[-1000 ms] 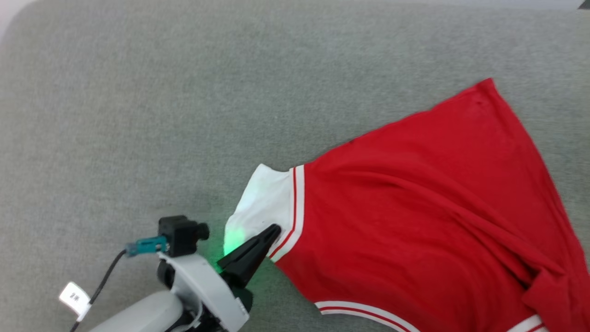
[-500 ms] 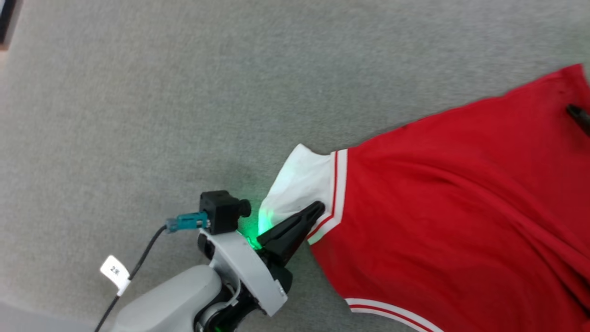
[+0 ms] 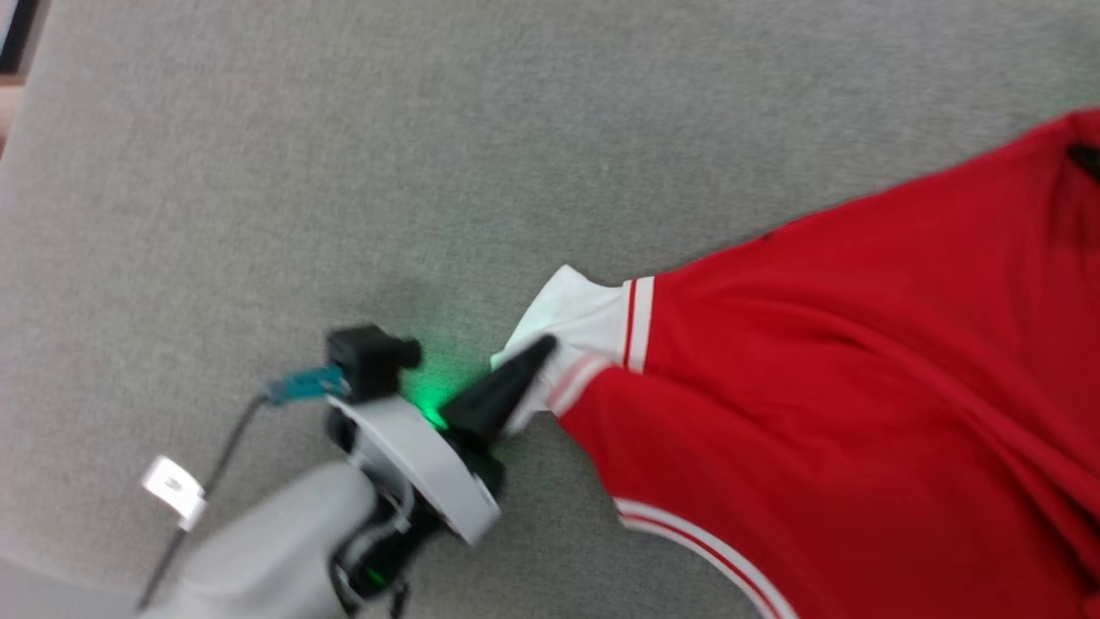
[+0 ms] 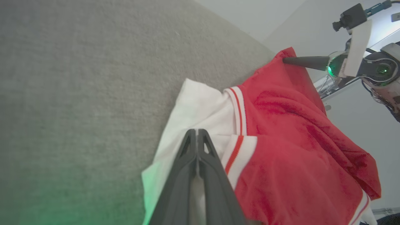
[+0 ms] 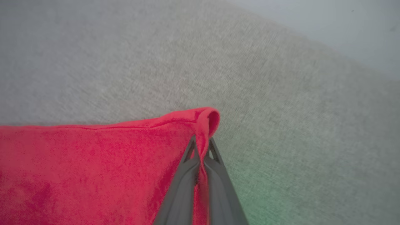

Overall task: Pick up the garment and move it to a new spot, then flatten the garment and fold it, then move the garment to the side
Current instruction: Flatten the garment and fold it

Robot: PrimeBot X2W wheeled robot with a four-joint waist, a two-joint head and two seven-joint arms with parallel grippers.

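Cut off: the garment (image 3: 816,387) runs past the right and bottom edges of the head view, so its far side and lower part are out of sight there.
Blurred: the left forearm (image 3: 258,559) and its white tag (image 3: 172,486) are smeared, and the tag's print is unreadable.
Left gripper: the left gripper (image 4: 196,132) has its jaws pressed together, with the white sleeve (image 4: 200,106) pinched between them.
Right gripper: the right gripper (image 5: 201,142) has its jaws closed on a red corner (image 5: 207,117) of the cloth, which curls over the tips.
Garment's place: it is spread over the grey surface (image 3: 344,172), stretched between the two grippers. Whether the pinched ends are lifted clear cannot be told.
Edges: the surface's slanting edge shows at the head view's upper left. In the left wrist view its far edge lies just past the red corner, with a pale wall (image 4: 250,15) behind.
Open room: a broad bare stretch lies above and to the left of the sleeve.
Materials: the surface is a felt-like weave. The garment is soft red knit with long diagonal ridges and striped trim (image 3: 638,322). The fingers are dark, matte and tapered.
Light: a green glow (image 3: 438,391) falls beside the sleeve.
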